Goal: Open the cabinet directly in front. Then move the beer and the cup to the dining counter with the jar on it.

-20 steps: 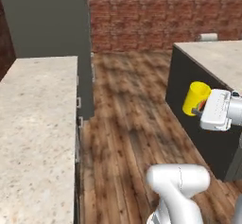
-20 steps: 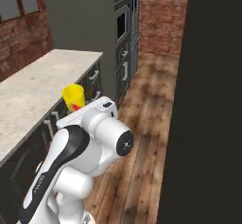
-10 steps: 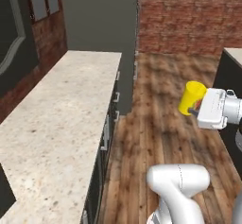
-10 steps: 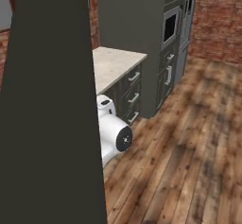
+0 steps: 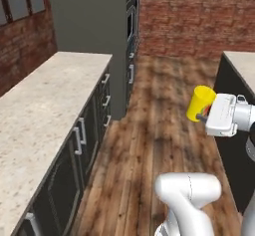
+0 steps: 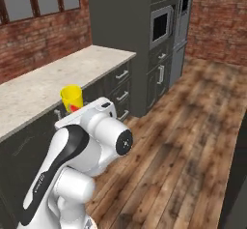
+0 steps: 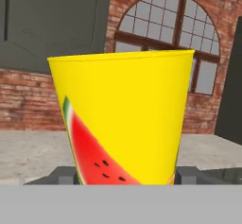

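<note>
Hand (image 5: pixel 203 114) clamped on cup (image 5: pixel 200 103) low down, near the base, fingertips either side; cup upright, carried in the air over the wood floor (image 5: pixel 149 130). Looks like a thin, light, empty tumbler w/ a smooth tapered wall, so prob slippery and could ride up out of a hard squeeze; low grip is right, keep it level. Beyond, beige counter (image 5: pixel 35 110) along the brick wall, then tall oven cabinet (image 6: pixel 159 27) further back.
</note>
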Robot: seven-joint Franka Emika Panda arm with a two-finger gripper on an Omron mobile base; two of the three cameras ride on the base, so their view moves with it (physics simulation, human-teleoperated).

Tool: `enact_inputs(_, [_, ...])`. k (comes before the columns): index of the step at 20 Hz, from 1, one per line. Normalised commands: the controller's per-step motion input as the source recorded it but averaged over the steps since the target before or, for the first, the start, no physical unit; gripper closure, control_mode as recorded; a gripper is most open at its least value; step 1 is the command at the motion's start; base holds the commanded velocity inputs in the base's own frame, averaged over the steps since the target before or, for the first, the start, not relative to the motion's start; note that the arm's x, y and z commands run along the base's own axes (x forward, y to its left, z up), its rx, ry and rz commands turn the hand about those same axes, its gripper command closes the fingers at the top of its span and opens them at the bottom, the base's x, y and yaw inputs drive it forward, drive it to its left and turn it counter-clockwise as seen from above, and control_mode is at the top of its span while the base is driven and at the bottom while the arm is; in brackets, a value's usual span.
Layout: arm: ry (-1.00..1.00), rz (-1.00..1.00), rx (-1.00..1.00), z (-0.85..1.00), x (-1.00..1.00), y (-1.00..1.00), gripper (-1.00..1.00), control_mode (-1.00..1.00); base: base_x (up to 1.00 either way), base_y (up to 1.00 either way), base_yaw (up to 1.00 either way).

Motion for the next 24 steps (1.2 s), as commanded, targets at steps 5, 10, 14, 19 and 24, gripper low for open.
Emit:
enact_inputs(5, [0.00,0.00,0.00,0.00,0.00,0.00,1.00,1.00,0.00,-1.00,0.16])
enact_inputs(10, [0.00,0.00,0.00,0.00,0.00,0.00,1.00,1.00,0.03,-0.83,0.15])
enact_inputs(14, [0.00,0.00,0.00,0.00,0.00,0.00,1.00,1.00,0.00,-0.14,0.00])
enact_inputs(19, [0.00,0.00,0.00,0.00,0.00,0.00,1.00,1.00,0.78,-0.68,0.02])
enact_inputs(24, [0.00,0.00,0.00,0.00,0.00,0.00,1.00,1.00,-0.17,-0.95,0.06])
